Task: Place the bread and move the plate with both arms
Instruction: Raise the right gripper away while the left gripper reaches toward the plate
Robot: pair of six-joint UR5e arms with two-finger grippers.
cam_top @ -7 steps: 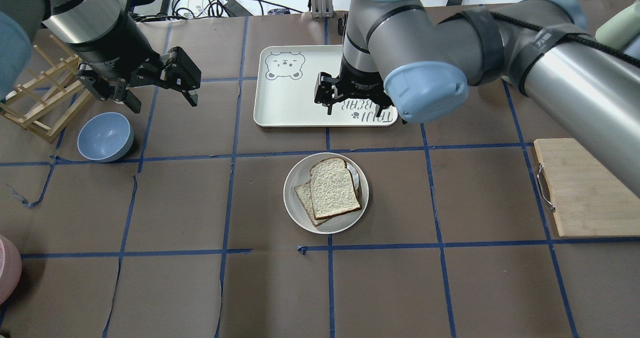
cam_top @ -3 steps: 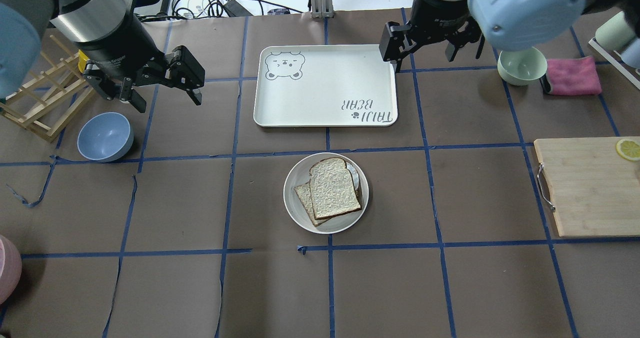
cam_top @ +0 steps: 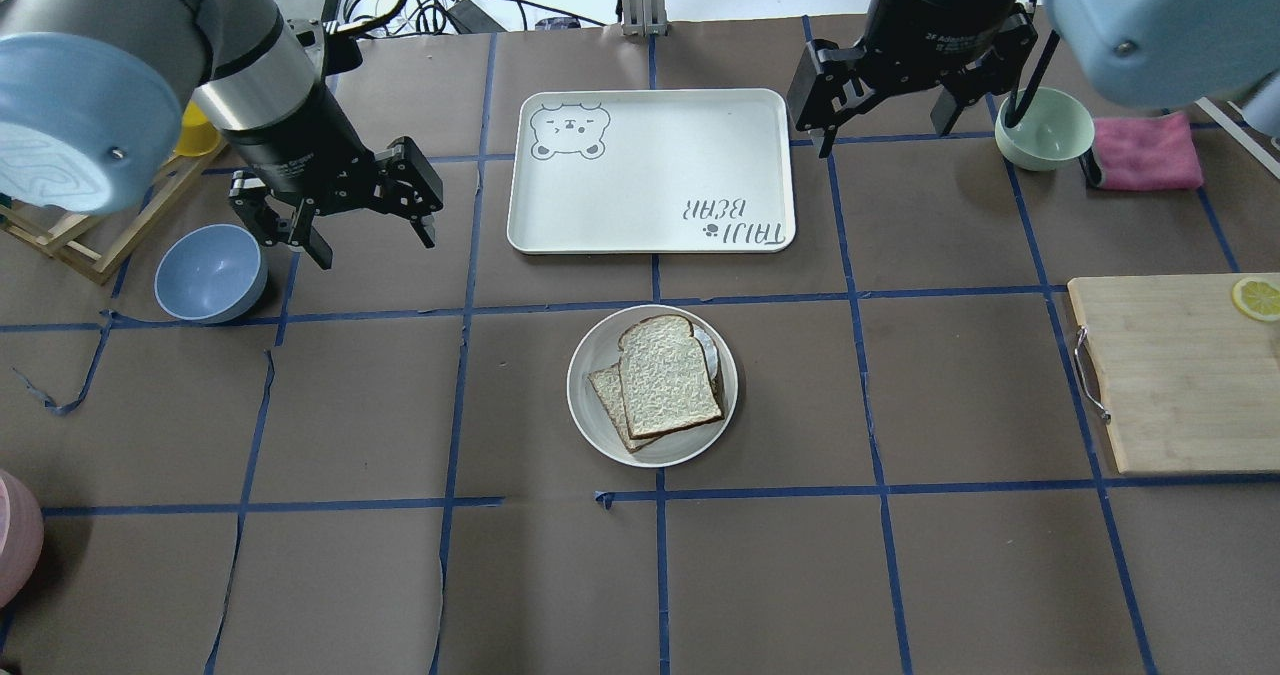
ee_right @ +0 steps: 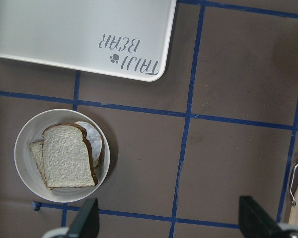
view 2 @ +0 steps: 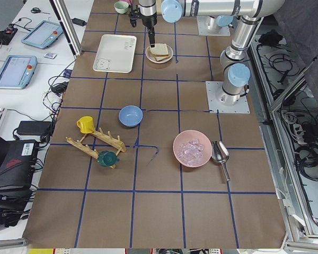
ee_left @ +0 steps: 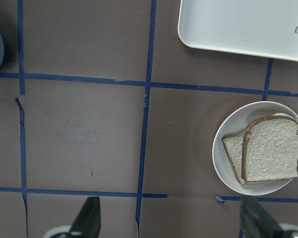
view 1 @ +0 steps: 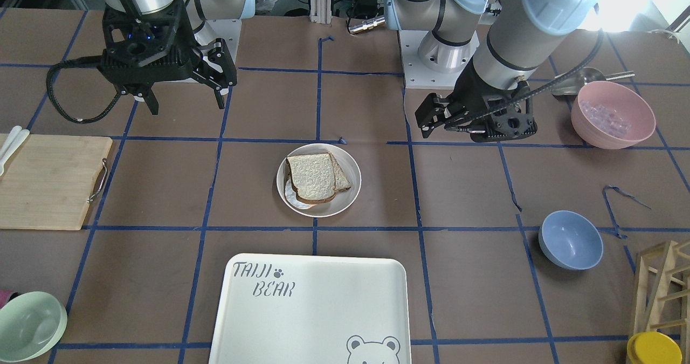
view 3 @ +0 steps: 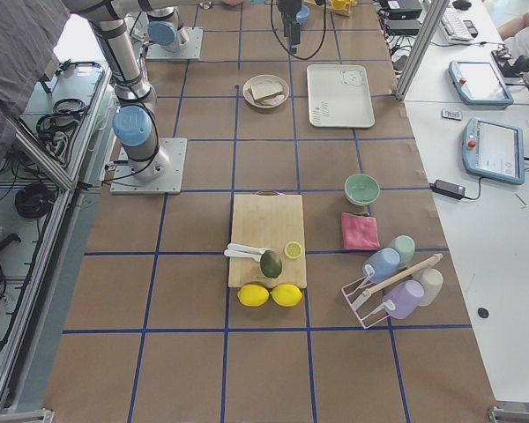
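The round off-white plate point(cam_top: 582, 395) sits at the table's middle. On it lies the large pale bread slice point(cam_top: 668, 375), overlapping a smaller tan slice point(cam_top: 606, 392). My left gripper point(cam_top: 372, 240) is open and empty, hanging above the table to the plate's far left. My right gripper point(cam_top: 883, 130) is open and empty, high by the tray's far right corner. The left wrist view shows the plate point(ee_left: 221, 163) and bread point(ee_left: 270, 156) at right. The right wrist view shows the plate point(ee_right: 25, 168) and bread point(ee_right: 67, 156) at lower left.
The white TAIJI BEAR tray point(cam_top: 650, 170) lies just beyond the plate. A blue bowl point(cam_top: 210, 273) and a wooden rack point(cam_top: 90, 225) are at left. A green bowl point(cam_top: 1045, 130), a pink cloth point(cam_top: 1145, 150) and a cutting board point(cam_top: 1170, 375) are at right.
My right gripper has moved from over the tray up and to the back right. My left gripper has moved down. Bread and plate have not moved.
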